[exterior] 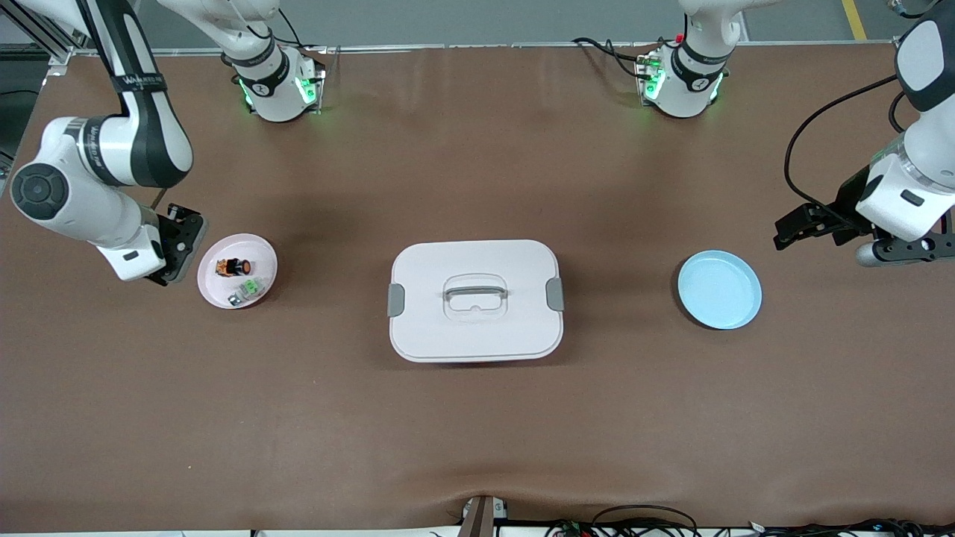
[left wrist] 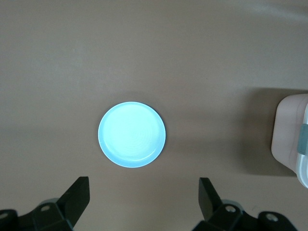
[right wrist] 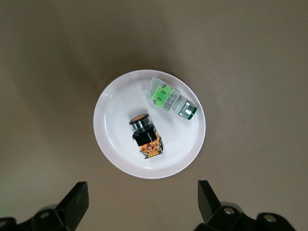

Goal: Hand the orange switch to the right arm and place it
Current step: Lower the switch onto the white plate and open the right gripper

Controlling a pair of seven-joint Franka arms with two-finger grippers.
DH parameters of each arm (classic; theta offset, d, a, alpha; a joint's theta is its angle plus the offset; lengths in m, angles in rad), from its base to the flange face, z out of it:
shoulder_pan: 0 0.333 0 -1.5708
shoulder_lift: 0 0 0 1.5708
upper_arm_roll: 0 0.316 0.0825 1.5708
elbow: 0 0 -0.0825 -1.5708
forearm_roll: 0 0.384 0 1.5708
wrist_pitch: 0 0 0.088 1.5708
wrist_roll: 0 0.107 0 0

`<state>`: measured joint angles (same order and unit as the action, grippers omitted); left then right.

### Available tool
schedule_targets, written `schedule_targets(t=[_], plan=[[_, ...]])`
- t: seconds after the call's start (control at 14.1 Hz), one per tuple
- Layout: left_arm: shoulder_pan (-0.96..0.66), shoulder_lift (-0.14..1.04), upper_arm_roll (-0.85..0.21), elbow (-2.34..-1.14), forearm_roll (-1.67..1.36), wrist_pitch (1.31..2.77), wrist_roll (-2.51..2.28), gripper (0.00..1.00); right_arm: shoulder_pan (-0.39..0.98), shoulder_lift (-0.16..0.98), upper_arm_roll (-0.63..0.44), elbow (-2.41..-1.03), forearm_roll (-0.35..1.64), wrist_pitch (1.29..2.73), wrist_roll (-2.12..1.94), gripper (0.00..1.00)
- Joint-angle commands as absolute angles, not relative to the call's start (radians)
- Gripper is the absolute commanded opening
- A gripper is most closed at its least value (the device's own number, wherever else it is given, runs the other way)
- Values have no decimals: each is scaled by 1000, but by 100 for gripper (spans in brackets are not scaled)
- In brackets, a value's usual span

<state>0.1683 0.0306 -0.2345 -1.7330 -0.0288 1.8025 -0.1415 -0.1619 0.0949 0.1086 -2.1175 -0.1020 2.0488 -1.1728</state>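
Orange switch (right wrist: 146,135) beside green-and-silver part (right wrist: 170,100) on white plate (right wrist: 110,144), right tool (right wrist: 143,204) spread wide above

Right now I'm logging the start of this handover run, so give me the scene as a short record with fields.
orange switch: lying on the pink plate, beside the green switch
blue plate: bare, toward the left arm's end
lidded box: mid-table, between the plates
right gripper: open, by the pink plate
left gripper: open, by the blue plate
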Motion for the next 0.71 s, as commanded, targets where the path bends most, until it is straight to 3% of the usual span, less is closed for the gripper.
schedule_targets(t=[0.0, 0.28, 0.64], plan=[[72, 11, -134, -1747, -31, 1792, -124, 100, -153, 92, 107, -1976, -114, 1881, -1057, 100], [20, 12, -86, -1747, -31, 1792, -124, 100, -103, 91, 107, -1807, -112, 1691, -748, 100], [-5, 14, -55, -1749, -31, 1792, -124, 100, -104, 91, 101, -1723, -46, 1634, -499, 100]])
